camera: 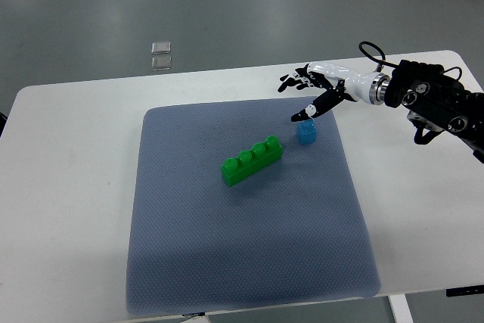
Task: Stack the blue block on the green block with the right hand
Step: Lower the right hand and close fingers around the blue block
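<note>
my right hand [314,90] is out over the far right part of the grey mat [189,262] on the desk [68,187], fingers spread wide and holding nothing, one fingertip hanging just above the blue block [306,133]. the blue block sits near the mat's far right corner, just beside the right end of the green block [253,160], which lies slantwise near the mat's middle. i judge i'm in the reach, grasp not yet made. next i need to come down over the blue block, close on its sides, lift it and set it on the green studs. my left hand isn't in view.
</note>
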